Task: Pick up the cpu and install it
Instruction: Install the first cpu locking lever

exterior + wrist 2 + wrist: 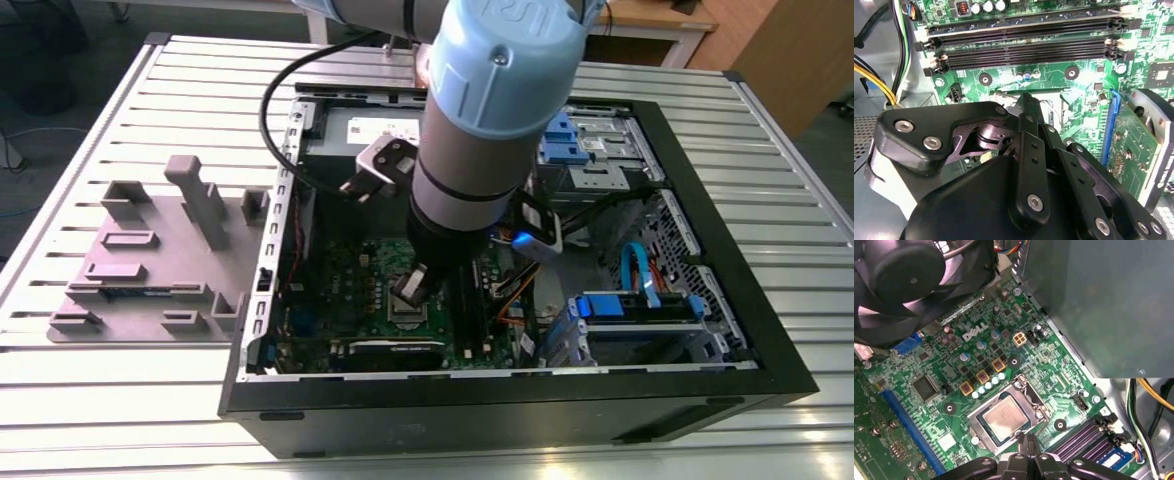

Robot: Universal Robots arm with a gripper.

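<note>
The cpu [1004, 418], a small silvery square chip, lies flat in the socket on the green motherboard [1064, 390], with the metal socket frame [1024, 389] around it. My gripper [1026, 440] hovers just off the chip's edge, on the side toward the memory slots [1081, 440]. Its black fingertips are pressed together, shut, with nothing between them. In the second wrist view the gripper [1026, 102] points down at the socket and hides the chip. In the exterior view my arm [461, 200] reaches down into the open computer case [747, 330].
A black fan [909, 280] and a big grey box [1094, 305] stand close over the board. Yellow and black cables [876, 82] run along the case wall. A grey parts fixture [147, 260] sits on the slatted table at the exterior view's left.
</note>
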